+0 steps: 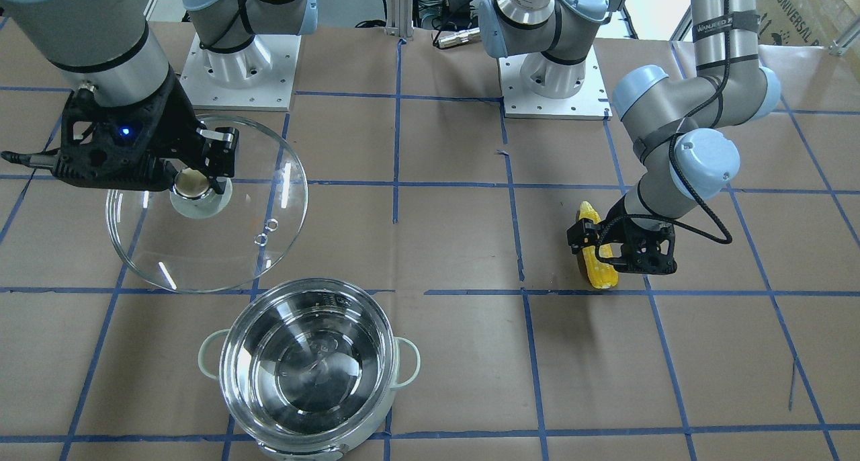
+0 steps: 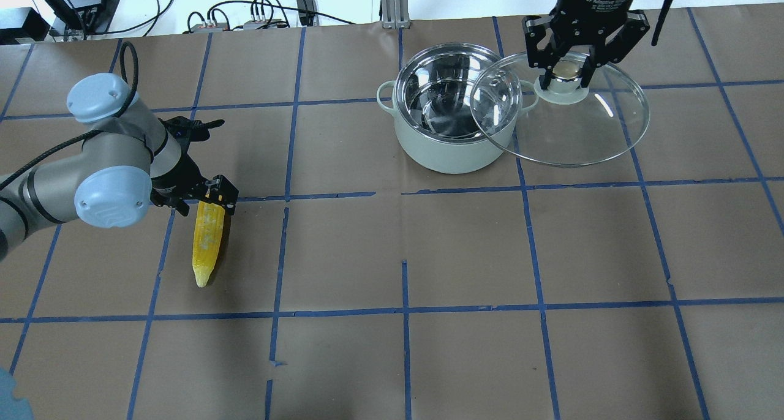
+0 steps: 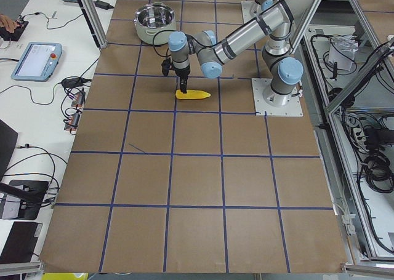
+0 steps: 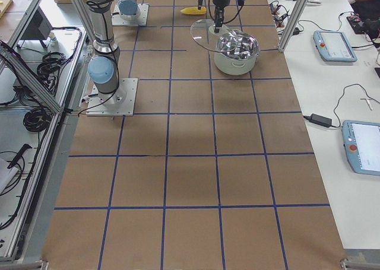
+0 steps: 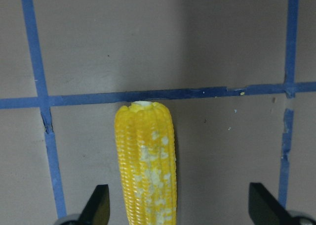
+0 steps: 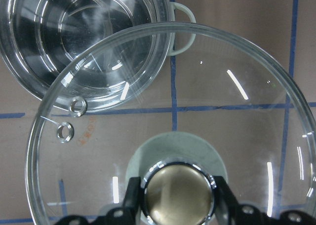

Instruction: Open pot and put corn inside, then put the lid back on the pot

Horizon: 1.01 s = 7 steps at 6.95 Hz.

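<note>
Lid [image 2: 582, 132] knob clamped by right gripper [image 2: 566, 77]; left gripper [image 5: 180, 198] spread wide over corn [image 5: 145, 160].

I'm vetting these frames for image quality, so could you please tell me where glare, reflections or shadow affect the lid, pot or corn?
Right wrist view: white glare streaks on the glass lid, pot visible through it. Front-facing view: the pot's inside mirrors its surroundings. Left wrist view: corn sharp, shadow darkening the upper right.
</note>
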Tool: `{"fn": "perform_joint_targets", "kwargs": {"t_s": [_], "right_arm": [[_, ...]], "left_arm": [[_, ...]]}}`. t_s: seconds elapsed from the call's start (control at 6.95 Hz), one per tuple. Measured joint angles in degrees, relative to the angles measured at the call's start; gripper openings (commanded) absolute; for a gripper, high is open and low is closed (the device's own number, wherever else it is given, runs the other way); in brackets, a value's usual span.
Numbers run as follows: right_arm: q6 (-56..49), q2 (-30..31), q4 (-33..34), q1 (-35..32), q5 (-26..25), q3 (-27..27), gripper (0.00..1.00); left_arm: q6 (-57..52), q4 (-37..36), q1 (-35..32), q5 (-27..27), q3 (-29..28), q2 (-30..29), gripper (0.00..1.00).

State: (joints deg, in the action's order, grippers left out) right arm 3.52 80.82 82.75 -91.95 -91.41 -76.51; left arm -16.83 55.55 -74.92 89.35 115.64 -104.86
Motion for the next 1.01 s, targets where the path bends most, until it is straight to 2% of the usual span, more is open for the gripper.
{"fn": "perform_joint_targets", "kwargs": {"t_s": [0.14, 0.29, 0.43, 0.72, 1.01], "right_arm": [[-0.12, 2.08, -0.54, 0.18, -0.18, -1.14, 0.32], [-0.09, 3.80, -0.12, 0.10, -0.31, -2.89, 0.33], [-0.06, 4.65, 1.08, -0.10, -0.35, -4.38, 0.34], [-1.09, 5.32, 3.44, -0.02, -0.21, -6.17, 0.34], [-1.74, 7.51, 7.22, 1.19, -0.15, -10.22, 0.34]], "left_arm": [[-0.05, -2.79, 0.69, -0.09, 1.12, -1.79, 0.42], [-0.03, -5.64, 1.15, -0.15, 2.00, -2.88, 0.17], [0.10, -7.25, 1.27, -0.07, 2.56, -3.17, 0.09], [0.82, -7.20, 0.91, 0.22, 2.75, -2.07, 0.08], [5.39, -4.60, -0.83, -1.18, 0.43, -0.72, 0.08]]}}
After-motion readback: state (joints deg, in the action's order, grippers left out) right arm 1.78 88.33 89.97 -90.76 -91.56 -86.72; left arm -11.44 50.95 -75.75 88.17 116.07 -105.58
